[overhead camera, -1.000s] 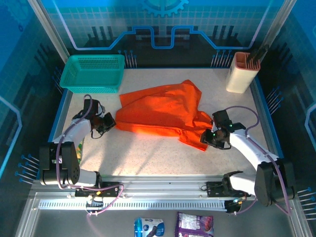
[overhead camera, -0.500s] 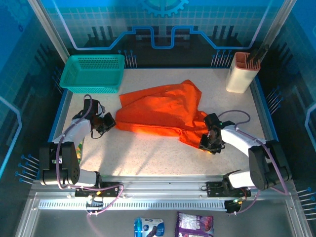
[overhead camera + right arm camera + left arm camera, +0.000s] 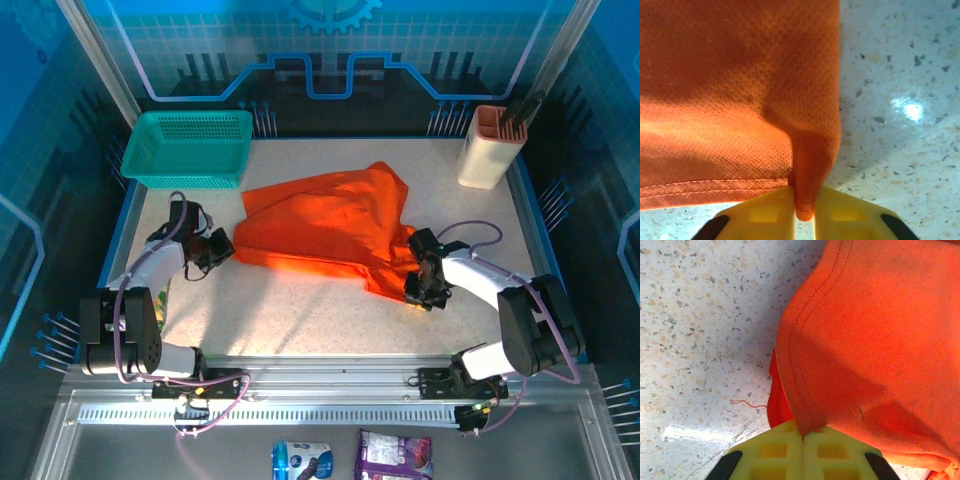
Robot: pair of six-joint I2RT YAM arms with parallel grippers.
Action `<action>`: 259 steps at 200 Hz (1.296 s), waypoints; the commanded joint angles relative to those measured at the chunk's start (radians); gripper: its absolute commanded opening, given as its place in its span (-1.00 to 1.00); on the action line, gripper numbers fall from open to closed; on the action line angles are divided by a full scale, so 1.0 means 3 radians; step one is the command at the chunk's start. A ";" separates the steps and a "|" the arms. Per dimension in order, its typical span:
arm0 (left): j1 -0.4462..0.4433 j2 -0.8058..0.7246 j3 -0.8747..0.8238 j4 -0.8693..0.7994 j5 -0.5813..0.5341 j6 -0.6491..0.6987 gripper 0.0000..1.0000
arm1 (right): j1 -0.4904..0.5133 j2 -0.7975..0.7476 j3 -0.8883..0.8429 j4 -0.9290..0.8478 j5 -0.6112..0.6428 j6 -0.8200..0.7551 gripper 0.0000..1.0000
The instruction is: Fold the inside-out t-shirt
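The inside-out t-shirt (image 3: pixel 330 228) lies crumpled and orange-red across the middle of the table. My left gripper (image 3: pixel 226 246) is shut on its left hem corner; up close that stitched hem (image 3: pixel 795 390) runs down into the closed yellow fingers (image 3: pixel 775 450). At the shirt's lower right corner my right gripper (image 3: pixel 412 290) is shut on a pinched fold of cloth (image 3: pixel 810 165), which sticks down between its yellow fingers (image 3: pixel 840 215).
A teal mesh basket (image 3: pixel 188 147) stands at the back left. A beige holder (image 3: pixel 491 146) stands at the back right. Bare speckled tabletop (image 3: pixel 300 315) lies in front of the shirt. Two packets (image 3: pixel 395 455) sit below the table's front rail.
My right gripper came down at the shirt's lower right corner and closed on a fold of cloth. The left gripper and the rest of the shirt stayed put.
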 commanded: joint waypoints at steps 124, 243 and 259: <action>0.0033 -0.1266 0.1144 -0.0145 0.0410 -0.0248 -1.00 | -0.0285 -0.1428 0.2336 -0.0029 0.1417 -0.1057 -1.00; 0.0038 -0.0855 0.3765 -0.0344 0.0221 -0.0135 -1.00 | -0.0293 -0.1320 0.3306 0.0530 0.1032 -0.1021 -1.00; 0.0036 -0.0857 0.3643 -0.0265 0.0316 -0.0226 -1.00 | -0.0298 -0.1342 0.3380 0.0506 0.1150 -0.1116 -1.00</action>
